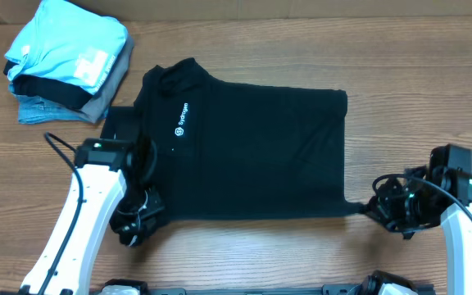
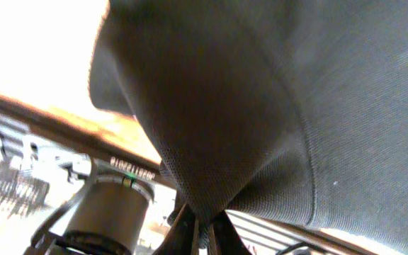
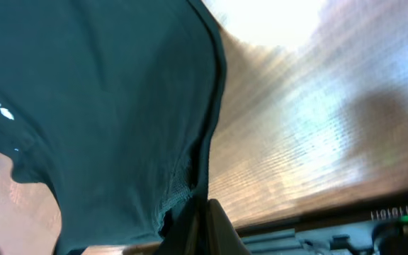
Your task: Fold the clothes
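Fabric of the black shirt lies spread flat across the middle of the wooden surface, front up. Its collar points toward the robot's left and its bottom hem toward the right, and a small white logo shows on the chest. The left hand sits at the near corner of the shirt on the collar side. In the left wrist view its fingers are closed tight on a gathered pinch of the dark cloth, which fans upward from the grip and fills most of that picture. The right hand is at the near corner on the hem side, just off the garment's edge, with a small point of cloth drawn out toward it. In the right wrist view its fingers are pressed together on the hem, with shirt to one side and bare wood to the other. At the far left corner of the surface, near the collar end, sits a pile of folded garments. A light-blue one is on top, with black, grey and denim-blue layers beneath.
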{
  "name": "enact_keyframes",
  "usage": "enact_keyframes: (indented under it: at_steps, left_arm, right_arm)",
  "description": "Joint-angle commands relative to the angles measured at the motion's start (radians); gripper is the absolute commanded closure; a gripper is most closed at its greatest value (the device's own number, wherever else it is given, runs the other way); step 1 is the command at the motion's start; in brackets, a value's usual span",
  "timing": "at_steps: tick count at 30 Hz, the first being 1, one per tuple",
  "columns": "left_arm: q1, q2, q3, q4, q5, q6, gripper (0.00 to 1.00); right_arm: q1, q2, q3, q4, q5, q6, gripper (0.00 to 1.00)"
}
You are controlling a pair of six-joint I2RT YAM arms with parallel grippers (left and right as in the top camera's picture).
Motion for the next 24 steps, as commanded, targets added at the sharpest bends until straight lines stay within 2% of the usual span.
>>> enact_keyframes:
  at_steps: [1, 5, 13, 20, 24]
  left_arm:
    - [-0.006, -0.026, 0.076, 0.031, -0.109, 0.043, 0.95]
    - [-0.007, -0.014, 0.082, 0.215, -0.115, 0.145, 0.95]
    - [-0.008, 0.078, 0.082, 0.408, -0.13, 0.257, 0.94]
    - [-0.007, 0.156, 0.082, 0.564, -0.161, 0.304, 0.91]
    - [-0.007, 0.193, 0.082, 0.653, -0.167, 0.335, 0.87]
  right_arm:
    - [0.005, -0.002, 0.041, 0.041, 0.021, -0.006, 0.96]
    - [0.005, 0.027, 0.041, 0.17, 0.014, 0.056, 0.96]
    - [0.005, 0.153, 0.041, 0.37, -0.053, 0.111, 0.96]
    - [0.027, 0.327, 0.041, 0.556, -0.095, 0.144, 0.96]
    - [0.062, 0.406, 0.041, 0.673, -0.127, 0.154, 0.96]
